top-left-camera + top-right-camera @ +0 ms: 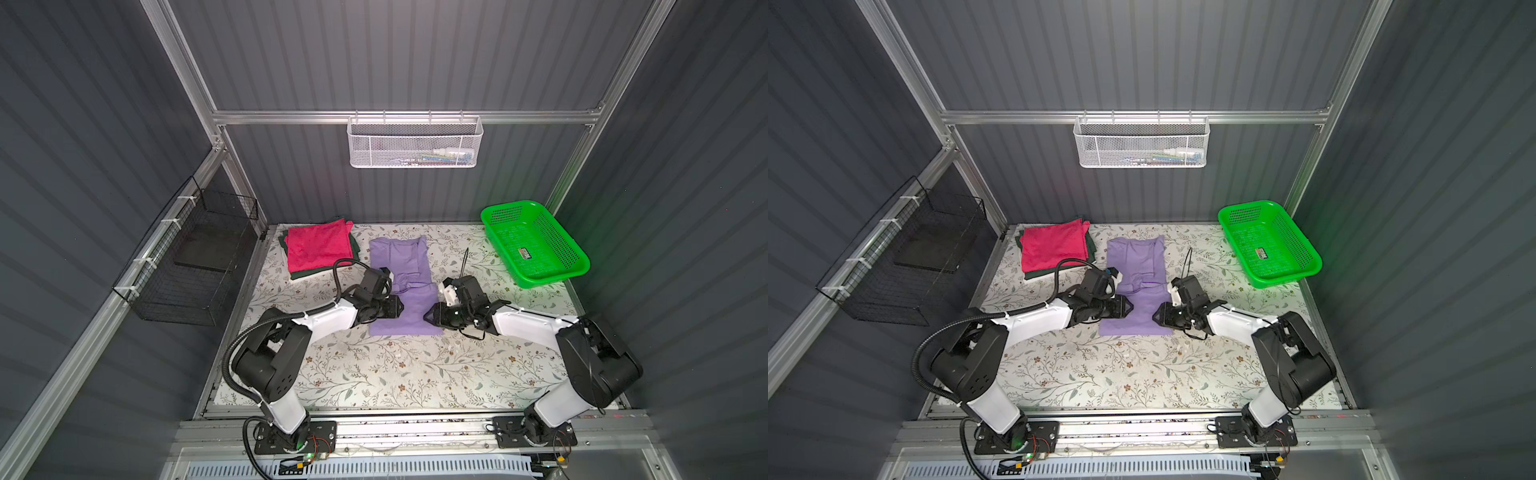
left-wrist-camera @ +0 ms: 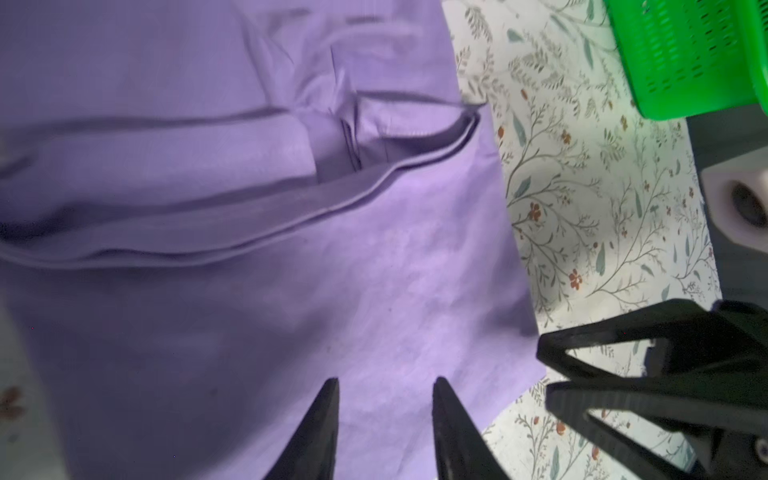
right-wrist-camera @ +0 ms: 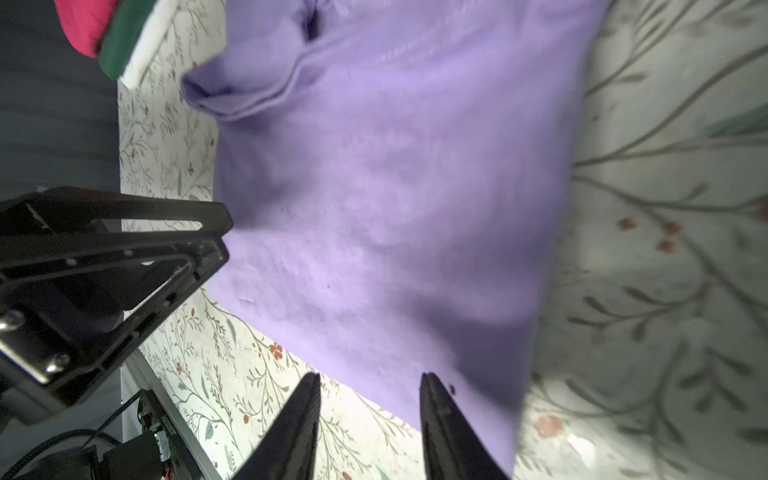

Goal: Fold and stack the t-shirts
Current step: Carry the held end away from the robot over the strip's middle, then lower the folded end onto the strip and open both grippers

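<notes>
Black fingertips of the left gripper (image 2: pixel 384 380) stood apart with nothing between them, poised over the purple shirt (image 2: pixel 291 311). The right gripper (image 3: pixel 370 376) was likewise spread and empty, at that shirt's edge. In both top views the purple shirt lay mid-table between the two grippers, narrowed to a long strip. A doubled edge crossed its middle, possibly the hem brought up over the body, though blur left that unsure. At the far left corner of the table (image 1: pixel 415 374) the pink shirt (image 1: pixel 318 245) sat folded on the dark green shirt (image 1: pixel 307 275) and a white one. Three of the four looked finished. The purple one probably wanted one more fold and a lift onto that pile.
</notes>
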Robot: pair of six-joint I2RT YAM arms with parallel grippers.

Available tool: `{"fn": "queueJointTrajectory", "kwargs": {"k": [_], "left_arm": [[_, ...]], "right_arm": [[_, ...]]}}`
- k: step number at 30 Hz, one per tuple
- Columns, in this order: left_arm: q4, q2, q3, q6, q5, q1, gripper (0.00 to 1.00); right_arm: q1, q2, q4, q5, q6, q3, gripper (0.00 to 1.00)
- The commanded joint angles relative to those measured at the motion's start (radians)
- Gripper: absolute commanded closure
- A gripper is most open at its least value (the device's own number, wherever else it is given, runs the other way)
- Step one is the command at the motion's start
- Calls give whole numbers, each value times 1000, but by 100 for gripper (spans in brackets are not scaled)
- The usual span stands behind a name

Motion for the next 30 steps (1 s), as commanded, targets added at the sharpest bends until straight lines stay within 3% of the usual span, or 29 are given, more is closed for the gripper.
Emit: {"fn": "queueJointTrajectory", "kwargs": {"k": [1, 6, 18, 23, 30], "left_arm": [[48, 54, 28, -11, 5, 15, 62], [17, 142, 127, 35, -82, 27, 61], [51, 307, 291, 60, -82, 136, 61], [68, 375, 383, 108, -30, 184, 61], [158, 271, 319, 143, 20, 224, 61]], "right_arm": [[24, 28, 89, -22, 69, 5, 61], [30, 50, -2, 13, 77, 20, 63], [31, 27, -40, 12, 69, -23, 64], [33, 19, -53, 17, 60, -27, 64], [31, -38, -117, 45, 32, 15, 62]]}}
